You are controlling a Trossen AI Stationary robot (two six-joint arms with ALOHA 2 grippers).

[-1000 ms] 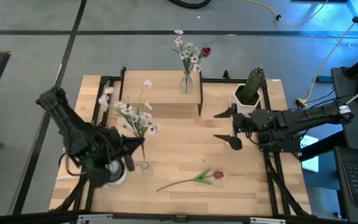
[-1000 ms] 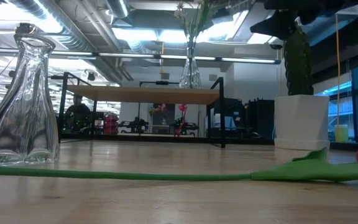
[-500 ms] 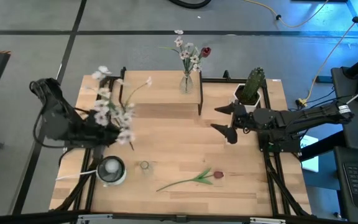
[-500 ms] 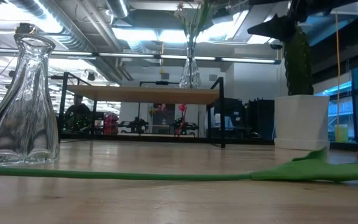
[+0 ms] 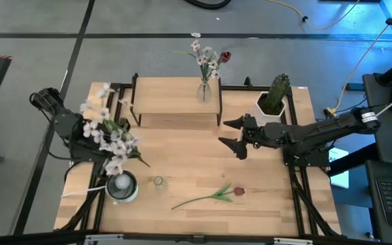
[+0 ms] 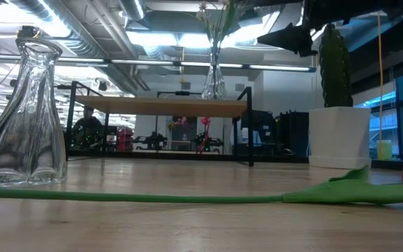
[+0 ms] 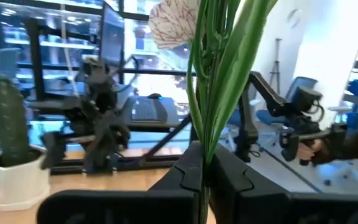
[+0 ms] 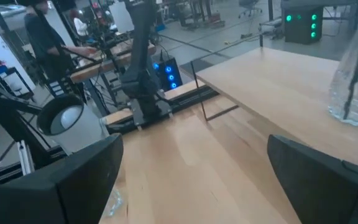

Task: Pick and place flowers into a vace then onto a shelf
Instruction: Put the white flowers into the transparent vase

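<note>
The left gripper (image 5: 87, 131) is clamped on a bunch of white flowers (image 5: 109, 133) and holds it above the left edge of the table (image 5: 182, 170), near the empty glass vase (image 5: 158, 181). The right gripper (image 5: 233, 134) has its fingers wide apart and holds nothing (it hangs over the table in front of the shelf (image 5: 175, 95)). A red-bud flower (image 5: 213, 195) lies flat on the table.

White blossoms on thin green stems (image 5: 111, 133) stand out against the light-wood table (image 5: 196, 167), and a dark red bud on a green stem (image 5: 213, 196) lies near its front edge. The green cactus (image 5: 278, 92) sits in a white pot, the shelf (image 5: 175, 95) is pale wood on black legs, and both vases (clear glass) show no tint.
</note>
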